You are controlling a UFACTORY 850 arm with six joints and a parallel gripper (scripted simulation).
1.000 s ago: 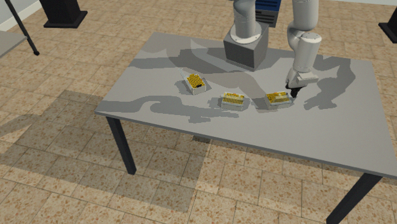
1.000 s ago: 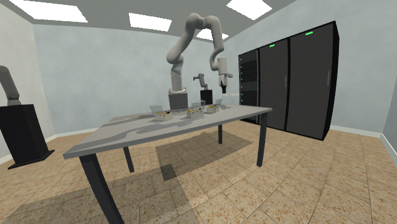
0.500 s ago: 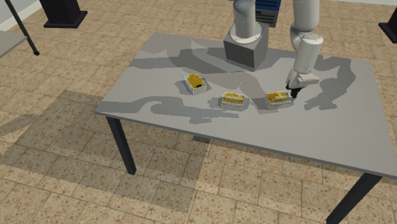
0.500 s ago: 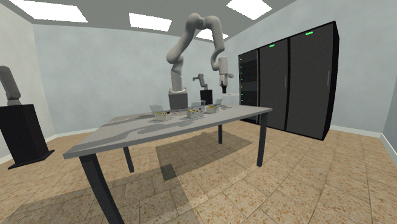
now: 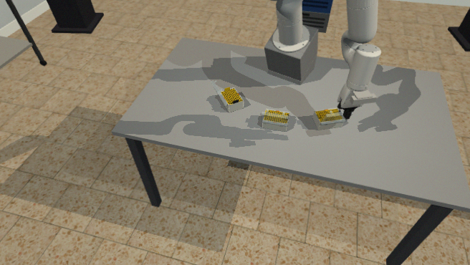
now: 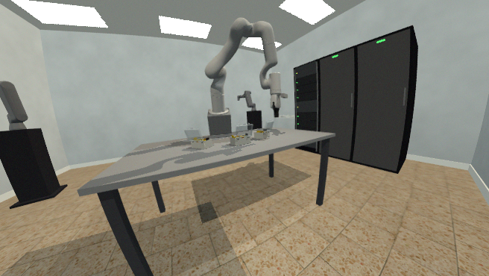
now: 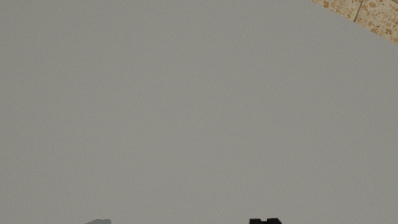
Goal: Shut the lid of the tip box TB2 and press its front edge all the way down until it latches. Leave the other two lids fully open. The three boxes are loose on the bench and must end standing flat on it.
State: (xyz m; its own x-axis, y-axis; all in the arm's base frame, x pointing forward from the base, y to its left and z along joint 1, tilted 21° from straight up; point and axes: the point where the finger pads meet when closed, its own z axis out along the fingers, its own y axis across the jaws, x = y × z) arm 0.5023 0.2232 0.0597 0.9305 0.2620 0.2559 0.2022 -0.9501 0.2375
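Three open tip boxes with yellow tips stand on the grey table: a left one [image 5: 231, 98], a middle one [image 5: 275, 119] and a right one [image 5: 329, 117]. Their lids stand raised behind them in the exterior view, on the left box [image 6: 198, 142], the middle box [image 6: 240, 139] and the right box [image 6: 262, 133]. I cannot read any labels, so I cannot tell which box is TB2. My gripper [image 5: 348, 112] [image 6: 276, 113] is open and empty, pointing down just beyond the right box's right end and hanging above the table. The wrist view shows bare table top and only my fingertips.
The arm's grey base block [image 5: 291, 55] stands at the table's back edge behind the boxes. Black cabinets [image 6: 354, 98] line the right wall. A floor corner [image 7: 372, 15] shows past the table edge in the wrist view.
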